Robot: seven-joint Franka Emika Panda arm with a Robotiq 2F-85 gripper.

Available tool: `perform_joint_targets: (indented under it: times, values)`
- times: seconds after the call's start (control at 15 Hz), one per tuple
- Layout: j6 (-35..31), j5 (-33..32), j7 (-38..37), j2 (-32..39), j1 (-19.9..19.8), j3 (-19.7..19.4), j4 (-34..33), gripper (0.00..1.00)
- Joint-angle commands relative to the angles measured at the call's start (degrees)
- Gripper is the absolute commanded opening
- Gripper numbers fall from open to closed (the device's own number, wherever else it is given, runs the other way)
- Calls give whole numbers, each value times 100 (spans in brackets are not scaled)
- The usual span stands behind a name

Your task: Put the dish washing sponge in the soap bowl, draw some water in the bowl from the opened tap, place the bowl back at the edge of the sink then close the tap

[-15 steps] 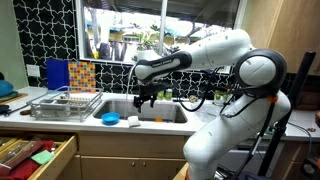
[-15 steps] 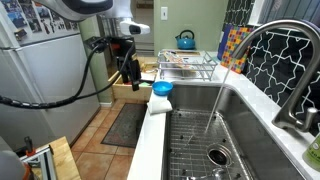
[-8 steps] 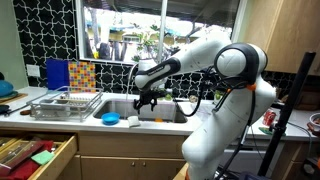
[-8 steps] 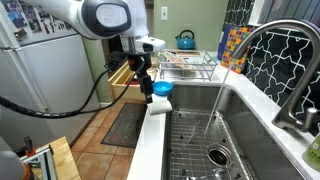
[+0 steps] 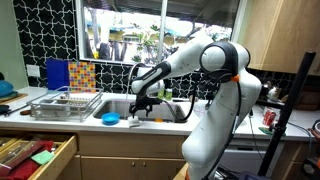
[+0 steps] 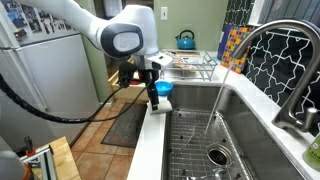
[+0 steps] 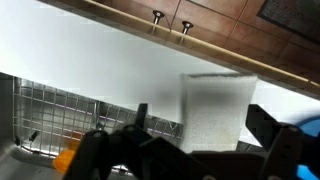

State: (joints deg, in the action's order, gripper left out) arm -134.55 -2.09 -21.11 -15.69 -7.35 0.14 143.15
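A pale rectangular sponge [image 5: 133, 120] lies on the sink's front edge next to a blue bowl [image 5: 110, 119]. Both also show in an exterior view, the sponge [image 6: 158, 107] just in front of the bowl [image 6: 163, 89]. My gripper [image 5: 141, 106] hangs just above the sponge, also seen in the exterior view [image 6: 153, 95]. In the wrist view the open gripper [image 7: 203, 125] has a finger on either side of the sponge [image 7: 215, 105], and a bit of the bowl [image 7: 311, 125] shows at the right edge. The tap [image 6: 285, 60] is running water into the sink.
A dish rack [image 5: 65, 103] stands on the counter beside the sink; it also shows in an exterior view [image 6: 190, 65]. A wire grid [image 6: 195, 140] lines the sink basin. A drawer [image 5: 35, 155] is pulled open below the counter. A kettle [image 6: 186, 40] stands at the back.
The arm has swung toward the sink's front edge and come down, so the gripper now hangs over the sponge beside the bowl. Sponge and bowl have not moved.
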Motion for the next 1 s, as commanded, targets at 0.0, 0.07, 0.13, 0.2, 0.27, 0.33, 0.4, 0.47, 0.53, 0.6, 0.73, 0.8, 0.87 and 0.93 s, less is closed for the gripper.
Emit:
perform_joint_targets:
  times: [0.0,0.07,0.13,0.2,0.27,0.33,0.4,0.47,0.53,0.6,0.73,0.8,0.87,0.93]
  values:
    - [-344,176,-73,333,83,-11,-22,100]
    - [-389,169,-45,371,101,-9,-21,100]
    - [-434,184,-31,434,117,-17,-29,100]
    - [-465,164,-41,479,119,-19,-35,100]
    - [-486,179,-31,524,130,-28,-45,100]
    - [-431,264,-4,565,149,-49,-78,100]
    - [-414,329,14,592,162,-60,-94,89]
    - [-434,438,80,624,184,-80,-106,73]
    - [-372,507,73,647,194,-84,-130,66]
    - [-377,588,122,672,208,-91,-136,58]
    - [-379,710,172,701,232,-96,-131,42]
    - [-378,769,155,724,240,-97,-137,33]
    - [-356,810,192,735,251,-99,-136,26]
    - [-345,863,227,750,262,-106,-137,20]
